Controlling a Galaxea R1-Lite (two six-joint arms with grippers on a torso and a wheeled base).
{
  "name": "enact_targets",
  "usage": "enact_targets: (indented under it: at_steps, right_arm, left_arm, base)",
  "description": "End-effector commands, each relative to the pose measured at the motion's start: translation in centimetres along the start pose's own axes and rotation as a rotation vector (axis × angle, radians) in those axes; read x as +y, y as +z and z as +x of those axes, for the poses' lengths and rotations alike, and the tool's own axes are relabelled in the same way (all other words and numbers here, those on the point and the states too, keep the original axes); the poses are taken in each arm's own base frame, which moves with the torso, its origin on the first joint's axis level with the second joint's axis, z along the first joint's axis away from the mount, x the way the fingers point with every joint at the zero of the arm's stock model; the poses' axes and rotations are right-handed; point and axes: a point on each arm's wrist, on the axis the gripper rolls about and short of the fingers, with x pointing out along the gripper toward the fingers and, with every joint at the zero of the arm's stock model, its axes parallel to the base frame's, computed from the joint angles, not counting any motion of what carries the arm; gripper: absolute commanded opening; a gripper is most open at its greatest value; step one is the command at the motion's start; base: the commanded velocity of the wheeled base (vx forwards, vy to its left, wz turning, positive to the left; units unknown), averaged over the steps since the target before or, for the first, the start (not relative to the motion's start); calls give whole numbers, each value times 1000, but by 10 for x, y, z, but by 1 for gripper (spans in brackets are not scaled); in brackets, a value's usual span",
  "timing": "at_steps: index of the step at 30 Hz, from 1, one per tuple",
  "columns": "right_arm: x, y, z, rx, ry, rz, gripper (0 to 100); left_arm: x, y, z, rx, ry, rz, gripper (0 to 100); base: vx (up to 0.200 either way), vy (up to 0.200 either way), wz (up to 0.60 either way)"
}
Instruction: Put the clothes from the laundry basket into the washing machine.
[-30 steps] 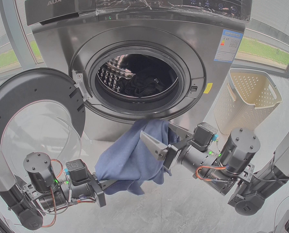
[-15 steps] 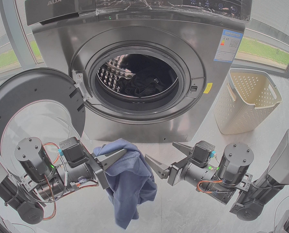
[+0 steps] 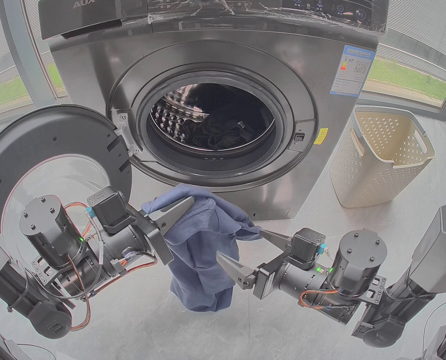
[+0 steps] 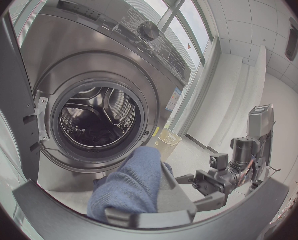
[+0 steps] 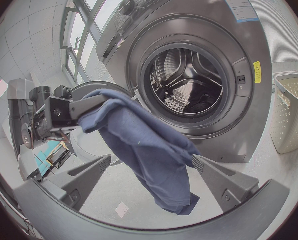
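A blue garment (image 3: 203, 256) hangs in front of the washing machine (image 3: 263, 61), below its open drum mouth (image 3: 210, 121). My left gripper (image 3: 180, 213) is shut on the garment's top fold, and the cloth (image 4: 129, 184) drapes over its fingers. My right gripper (image 3: 253, 253) stands open beside the hanging cloth, whose right edge reaches in between its two fingers. From the right wrist, the garment (image 5: 145, 140) drops between the spread fingers (image 5: 222, 180) and touches one of them. Dark clothes (image 3: 223, 128) lie inside the drum. The cream laundry basket (image 3: 383, 156) stands right of the machine.
The machine's round door (image 3: 53, 146) is swung open to the left, close behind my left arm. Grey floor (image 3: 283, 336) lies in front of the machine. Windows stand behind and to both sides.
The garment has stayed in my left gripper, which lifted it toward the drum mouth. My right gripper stayed open, drew back and down, then came in again beside the cloth.
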Motion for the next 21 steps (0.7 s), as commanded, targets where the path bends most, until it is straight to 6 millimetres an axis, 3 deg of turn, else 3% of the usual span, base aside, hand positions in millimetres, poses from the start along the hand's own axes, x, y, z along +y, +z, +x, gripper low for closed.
enact_targets:
  at_steps: [1,13,21]
  right_arm:
    - [6,-6,-1,23,21,-4,100]
    - [-8,-8,28,-32,-16,-37,100]
    - [-2,-2,50,-104,17,-39,100]
  left_arm:
    - [-2,3,5,-21,0,-1,0]
    - [-5,3,6,-21,-8,-8,0]
    - [-5,3,6,-23,-8,-8,0]
  base:
    - [0,0,0]
    - [0,0,0]
    - [0,0,0]
